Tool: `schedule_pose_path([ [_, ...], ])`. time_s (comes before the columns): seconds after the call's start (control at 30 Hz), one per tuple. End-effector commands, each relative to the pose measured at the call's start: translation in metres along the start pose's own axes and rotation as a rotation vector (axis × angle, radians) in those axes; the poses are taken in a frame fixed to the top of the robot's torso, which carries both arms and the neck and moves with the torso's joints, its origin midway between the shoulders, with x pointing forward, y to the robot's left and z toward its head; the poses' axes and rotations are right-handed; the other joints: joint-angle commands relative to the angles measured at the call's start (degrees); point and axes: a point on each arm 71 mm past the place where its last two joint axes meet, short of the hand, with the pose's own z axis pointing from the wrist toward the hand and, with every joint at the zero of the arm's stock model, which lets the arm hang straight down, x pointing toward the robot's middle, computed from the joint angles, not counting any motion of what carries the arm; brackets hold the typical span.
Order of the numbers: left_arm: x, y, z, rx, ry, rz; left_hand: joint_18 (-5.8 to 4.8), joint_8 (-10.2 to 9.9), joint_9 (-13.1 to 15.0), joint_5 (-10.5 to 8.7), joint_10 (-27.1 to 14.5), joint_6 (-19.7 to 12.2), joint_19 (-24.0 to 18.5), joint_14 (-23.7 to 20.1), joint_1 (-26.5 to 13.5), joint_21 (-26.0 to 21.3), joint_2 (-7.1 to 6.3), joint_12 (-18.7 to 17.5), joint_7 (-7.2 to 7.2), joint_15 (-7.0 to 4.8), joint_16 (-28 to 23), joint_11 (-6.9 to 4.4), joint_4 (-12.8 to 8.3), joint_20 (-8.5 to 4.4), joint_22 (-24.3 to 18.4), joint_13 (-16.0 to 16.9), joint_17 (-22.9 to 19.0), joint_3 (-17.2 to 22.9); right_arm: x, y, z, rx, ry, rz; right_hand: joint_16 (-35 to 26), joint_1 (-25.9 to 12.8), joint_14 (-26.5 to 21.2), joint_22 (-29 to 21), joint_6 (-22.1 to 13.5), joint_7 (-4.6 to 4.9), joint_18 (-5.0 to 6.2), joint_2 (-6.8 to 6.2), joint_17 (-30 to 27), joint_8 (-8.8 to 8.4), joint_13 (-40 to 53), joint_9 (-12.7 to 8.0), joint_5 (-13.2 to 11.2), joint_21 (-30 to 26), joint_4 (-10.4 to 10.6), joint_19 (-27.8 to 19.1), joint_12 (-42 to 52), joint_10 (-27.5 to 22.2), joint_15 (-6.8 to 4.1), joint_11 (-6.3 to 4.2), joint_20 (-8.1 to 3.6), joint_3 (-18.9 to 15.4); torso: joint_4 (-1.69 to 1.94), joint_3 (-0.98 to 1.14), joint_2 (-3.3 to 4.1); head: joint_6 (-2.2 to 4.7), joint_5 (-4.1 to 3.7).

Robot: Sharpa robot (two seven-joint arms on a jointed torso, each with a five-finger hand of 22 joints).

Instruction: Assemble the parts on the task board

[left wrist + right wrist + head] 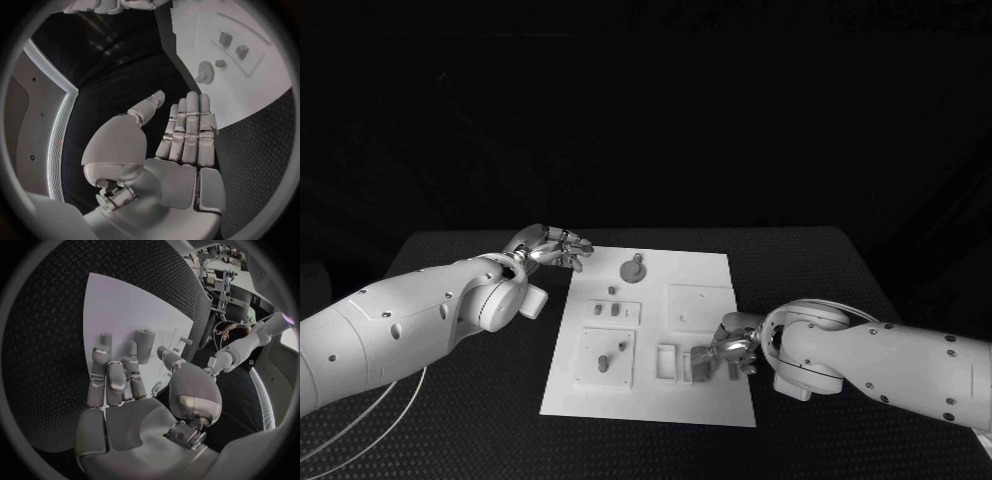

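The white task board lies in the middle of the black table. On it are a round knobbed part, two small pieces and a peg part. My left hand hovers off the board's far left corner; in the left wrist view the hand is flat with straight fingers and holds nothing, with the round part beyond it. My right hand is over the board's near right area, fingers curled down beside a grey piece. It is not gripping that piece.
Black table surrounds the board on all sides. Thin white cables loop over the table's near left, under my left arm. A square recess marks the board's right half.
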Motion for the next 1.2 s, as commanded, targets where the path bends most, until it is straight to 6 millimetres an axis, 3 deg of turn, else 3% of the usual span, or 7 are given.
schedule_pose_path([
  [0.03, 0.003, -0.002, 0.0, 0.009, 0.02, -0.01, -0.09, 0.3, -0.1, -0.01, -0.4, -0.4, 0.3, 0.1, -0.7, -0.2, 0.02, 0.1, -0.03, 0.07, -0.2, -0.01, 0.2, 0.12, 0.1, -0.1, 0.1, 0.0, 0.002, -0.002, 0.005, 0.006, -0.02, -0.014, -0.3, -0.1, 0.2, 0.1, -0.3, 0.4, 0.87, -0.52, -0.2, -0.45, 0.2, -0.2, 0.0, -0.3, 0.3, -0.2, 0.1, 0.2, -0.14, 0.07, -0.4, 0.0, 0.04, -0.07, 0.03, -0.22, -0.01],
  [0.4, 0.003, -0.001, 0.0, 0.005, 0.019, -0.01, -0.05, 0.1, -0.3, 0.02, -0.6, -0.9, 0.3, 0.1, -1.1, -0.3, -0.06, 0.0, 0.16, 0.08, -0.4, 0.04, 0.4, 0.12, 0.2, -0.1, 0.3, -0.2, 0.011, -0.002, 0.014, 0.012, 0.001, -0.03, -0.4, 0.8, -0.4, 0.5, -0.2, 0.65, 0.87, 0.8, -0.4, -1.15, 0.8, -0.4, -0.1, -0.3, -0.8, -0.6, 0.1, -0.3, 0.15, 0.33, -0.24, -0.1, -0.03, -0.1, 0.04, -0.33, 0.13],
  [0.63, 0.003, -0.001, 0.0, 0.006, 0.02, -0.011, -0.05, 0.1, -0.3, 0.02, -0.6, -1.0, 0.3, 0.1, -1.1, -0.3, -0.06, 0.0, 0.22, 0.08, -0.4, 0.05, 0.4, 0.13, 0.2, -0.2, 0.3, -0.2, 0.013, 0.0, 0.014, -0.01, -0.003, -0.027, -0.5, 1.8, -0.1, 1.3, 1.4, 0.42, 0.87, 8.69, 0.8, -1.43, 1.7, -0.2, 0.0, -0.1, -7.2, -0.8, 0.1, -0.2, 0.02, 0.1, 0.17, -2.0, -0.07, -0.13, 0.07, -0.33, 0.0],
  [0.77, 0.002, -0.001, 0.0, 0.005, 0.019, -0.01, -0.05, 0.1, -0.3, 0.03, -0.6, -1.0, 0.3, 0.1, -1.2, -0.3, -0.04, 0.0, 0.23, 0.08, -0.4, 0.05, 0.5, 0.13, 0.2, -0.2, 0.4, -0.2, 0.014, 0.0, 0.014, -0.012, -0.001, -0.023, -0.8, 1.2, 0.2, 1.5, 2.1, 0.24, 0.87, 10.9, 1.2, -1.78, 2.0, -0.1, 0.1, -0.3, -11.3, -0.6, -0.2, 0.2, -0.13, -0.03, 0.29, -2.4, -0.06, -0.15, 0.05, -0.29, 0.01],
  [1.0, 0.002, -0.001, -0.001, 0.003, 0.018, -0.01, -0.05, 0.1, -0.3, 0.03, -0.7, -1.1, 0.3, 0.1, -1.2, -0.3, -0.06, 0.0, 0.24, 0.09, -0.4, 0.06, 0.5, 0.14, 0.2, -0.2, 0.4, -0.2, 0.014, 0.0, 0.013, -0.019, -0.003, -0.001, -1.0, 0.7, 0.5, 1.5, 2.6, 0.15, 0.87, 11.15, 1.5, -2.11, 2.3, -0.1, 0.1, -0.5, -14.3, -0.3, -0.4, 0.5, -0.19, -0.1, 0.36, -2.1, -0.07, -0.15, 0.08, -0.35, -0.07],
  [1.1, 0.001, 0.0, -0.001, -0.002, 0.017, -0.01, -0.02, 0.1, -0.3, 0.08, -0.7, -1.1, 0.3, 0.1, -1.1, -0.3, -0.05, 0.1, 0.24, 0.08, -0.5, 0.04, 0.4, 0.12, 0.2, -0.2, 0.4, -0.1, 0.012, -0.006, 0.011, -0.016, 0.006, 0.051, -1.0, -0.7, 1.1, 1.6, 3.2, -0.01, 0.87, 7.73, 2.5, -2.08, 2.6, 0.0, 0.1, -0.5, -14.9, 0.0, -0.2, 0.9, -0.28, -0.22, 0.35, -2.7, -0.1, -0.15, 0.05, -0.23, -0.09],
  [1.2, 0.0, 0.0, -0.001, -0.003, 0.015, -0.01, -0.02, 0.1, -0.3, 0.09, -0.7, -1.1, 0.2, 0.1, -1.0, -0.3, -0.1, 0.1, 0.24, 0.07, -0.5, 0.04, 0.3, 0.12, 0.2, -0.2, 0.4, -0.1, 0.006, -0.005, 0.006, -0.028, -0.008, 0.076, -1.0, -1.2, 1.4, 1.5, 3.4, -0.1, 0.87, 7.28, 2.8, -2.1, 2.8, 0.0, 0.2, -0.6, -14.9, 0.2, -0.1, 1.0, -0.38, -0.33, 0.26, -2.5, -0.13, -0.14, 0.08, -0.13, -0.03],
])
